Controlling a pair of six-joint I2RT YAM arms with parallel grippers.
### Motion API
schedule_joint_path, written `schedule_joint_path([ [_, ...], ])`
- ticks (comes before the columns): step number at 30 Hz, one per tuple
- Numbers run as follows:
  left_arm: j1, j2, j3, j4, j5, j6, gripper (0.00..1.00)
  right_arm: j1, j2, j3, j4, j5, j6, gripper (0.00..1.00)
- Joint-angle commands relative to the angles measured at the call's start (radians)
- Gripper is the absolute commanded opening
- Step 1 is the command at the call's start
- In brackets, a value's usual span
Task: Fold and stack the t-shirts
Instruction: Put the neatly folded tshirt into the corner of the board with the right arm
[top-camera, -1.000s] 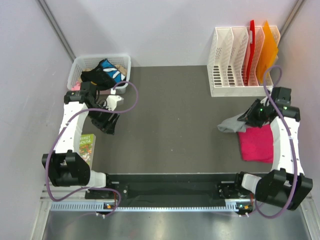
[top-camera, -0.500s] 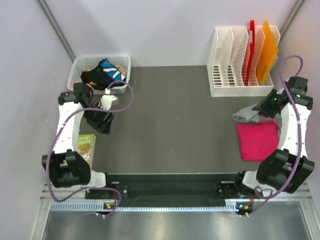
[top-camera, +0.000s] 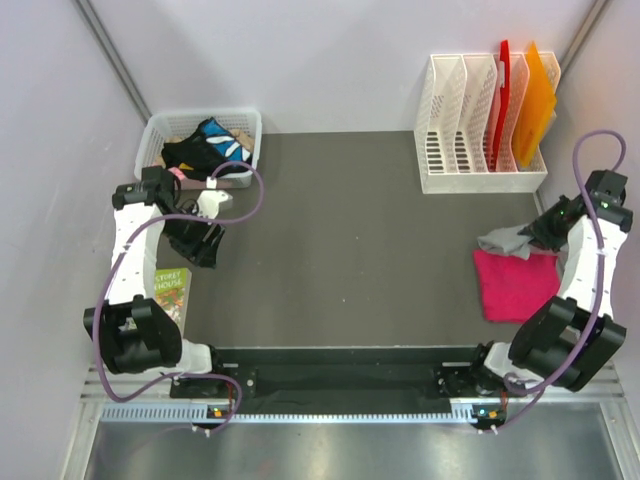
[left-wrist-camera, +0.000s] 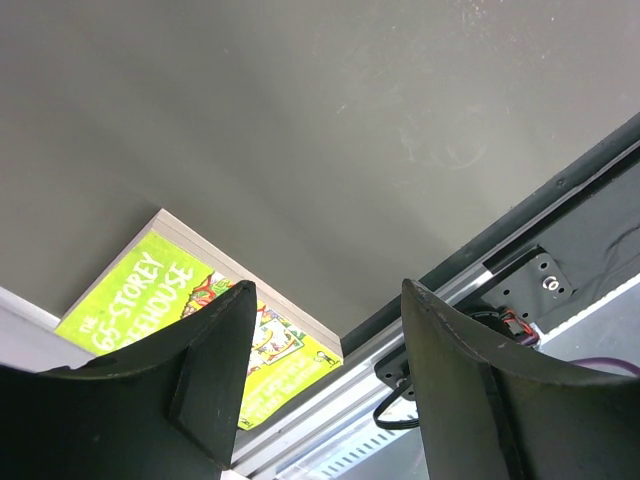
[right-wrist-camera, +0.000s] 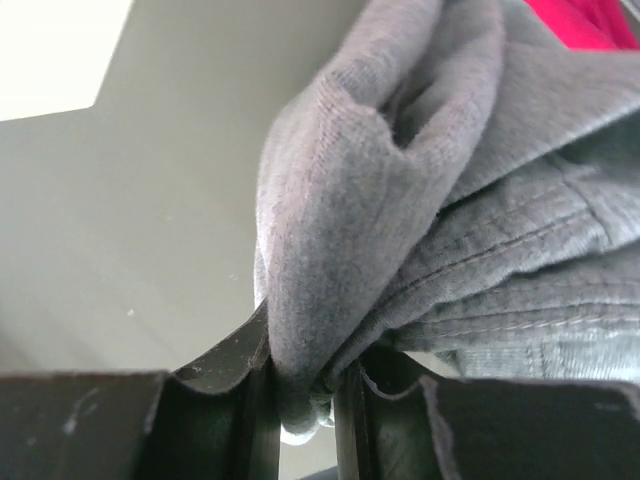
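Observation:
The folded magenta-pink t-shirt (top-camera: 517, 283) lies flat at the right of the dark table. My right gripper (top-camera: 540, 236) is shut on a bunched grey t-shirt (top-camera: 506, 241), held just above the pink shirt's far edge. In the right wrist view the grey cloth (right-wrist-camera: 400, 200) is pinched between my fingers (right-wrist-camera: 235, 370), with pink cloth (right-wrist-camera: 590, 20) behind it. My left gripper (top-camera: 197, 247) hangs open and empty above the table's left side, over a green book (left-wrist-camera: 170, 320).
A white basket (top-camera: 157, 131) of mixed clothes stands at the back left. A white file rack (top-camera: 470, 170) with red and orange folders stands at the back right. The green book (top-camera: 172, 292) lies at the left edge. The metal rail (left-wrist-camera: 470, 290) runs along the near edge.
My right gripper has carried the grey shirt rightward, from left of the pink shirt to its far edge. My left arm has drawn slightly back and left.

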Motion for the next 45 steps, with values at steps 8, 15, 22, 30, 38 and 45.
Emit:
schedule_joint_path([
  [8, 0.006, -0.007, 0.055, -0.16, -0.043, 0.037, 0.65, -0.08, -0.183, -0.327, 0.125, 0.121, 0.06, 0.0],
  [15, 0.006, -0.02, 0.053, -0.16, -0.074, 0.05, 0.65, -0.139, -0.22, -0.457, 0.125, 0.202, 0.042, 0.0],
  [22, 0.006, -0.025, 0.05, -0.16, -0.08, 0.054, 0.65, -0.149, -0.23, -0.455, 0.054, 0.181, 0.075, 0.64],
  [30, 0.006, -0.017, 0.055, -0.16, -0.085, 0.05, 0.65, -0.125, -0.296, -0.406, -0.064, 0.193, 0.14, 1.0],
  [38, 0.006, -0.01, 0.065, -0.16, -0.131, 0.041, 0.65, -0.042, -0.358, -0.199, -0.141, 0.064, 0.229, 1.0],
  [45, 0.006, 0.038, 0.101, -0.16, -0.123, 0.015, 0.65, -0.044, -0.313, -0.267, 0.032, 0.075, 0.272, 1.0],
])
